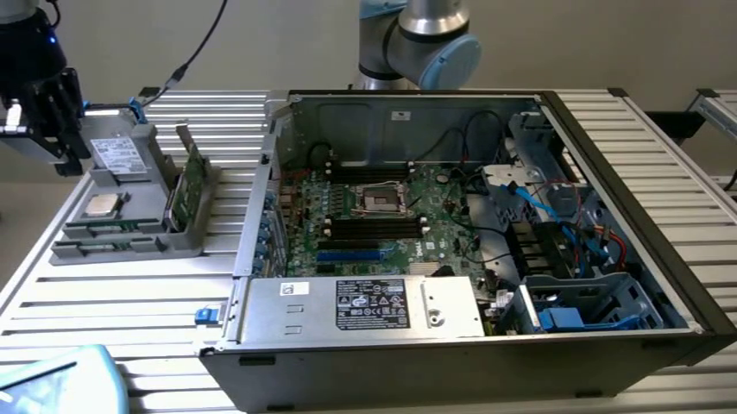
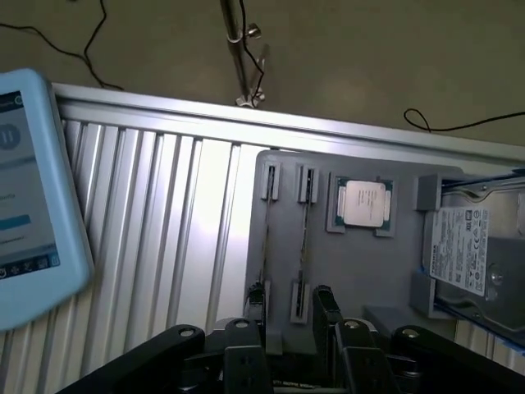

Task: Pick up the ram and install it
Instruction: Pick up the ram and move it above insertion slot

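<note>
Hovering at the exterior view's left, the gripper (image 1: 60,153) hangs over the ram end of a grey parts tray (image 1: 127,246), well apart from the open computer case (image 1: 645,285). Wrist view: the gripper (image 2: 289,300) has its two black fingers (image 2: 323,302) spread, nothing pinched between them. The ram (image 2: 304,238) stands on its long edge in the tray (image 2: 361,279), seen edge-on as a thin line held by slotted posts at both ends, and it runs toward the gap between the fingers (whether either finger touches it cannot be told). A second stick (image 2: 267,246) stands just beside it, parallel. In the exterior view the ram (image 1: 188,185) shows as a low green strip along the tray side nearest the camera. Also on the tray: a processor (image 2: 362,203) and a hard drive (image 2: 467,254). Inside the case, the motherboard (image 1: 450,216) carries long black slots (image 1: 368,228) either side of the processor socket. Everything sits on a ribbed aluminium table (image 2: 164,230); a pale blue tablet (image 2: 33,189) lies on it.
</note>
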`<move>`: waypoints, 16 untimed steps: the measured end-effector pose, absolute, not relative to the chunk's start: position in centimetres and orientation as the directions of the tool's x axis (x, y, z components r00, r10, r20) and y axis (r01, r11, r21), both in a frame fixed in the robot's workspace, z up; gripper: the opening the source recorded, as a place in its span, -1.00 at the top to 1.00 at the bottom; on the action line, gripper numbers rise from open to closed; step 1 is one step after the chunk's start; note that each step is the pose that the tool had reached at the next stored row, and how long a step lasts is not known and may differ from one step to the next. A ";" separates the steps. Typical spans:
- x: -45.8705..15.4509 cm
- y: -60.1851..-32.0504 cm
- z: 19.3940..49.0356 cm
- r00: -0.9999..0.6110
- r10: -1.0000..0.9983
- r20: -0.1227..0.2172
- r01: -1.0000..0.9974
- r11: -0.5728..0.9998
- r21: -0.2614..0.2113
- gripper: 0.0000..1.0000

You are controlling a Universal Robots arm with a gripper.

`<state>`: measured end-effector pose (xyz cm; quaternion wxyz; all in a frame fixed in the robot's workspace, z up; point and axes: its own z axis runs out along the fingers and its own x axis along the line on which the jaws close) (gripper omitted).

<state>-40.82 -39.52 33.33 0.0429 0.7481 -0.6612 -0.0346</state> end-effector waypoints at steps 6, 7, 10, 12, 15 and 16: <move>-40.8 -39.4 32.2 0.079 -0.997 0.005 -0.991 -0.078 0.110 0.25; -40.8 -39.4 32.1 0.069 -0.998 0.005 -0.992 -0.068 0.110 0.25; -40.8 -39.4 31.5 0.042 -0.999 0.005 -0.993 -0.041 0.110 0.25; -40.8 -39.4 31.2 0.034 -0.999 0.005 -0.993 -0.033 0.110 0.25; -40.8 -39.4 30.6 0.022 -1.000 0.005 -0.994 -0.021 0.110 0.25; -40.8 -39.4 30.4 0.020 -1.000 0.005 -0.994 -0.019 0.110 0.25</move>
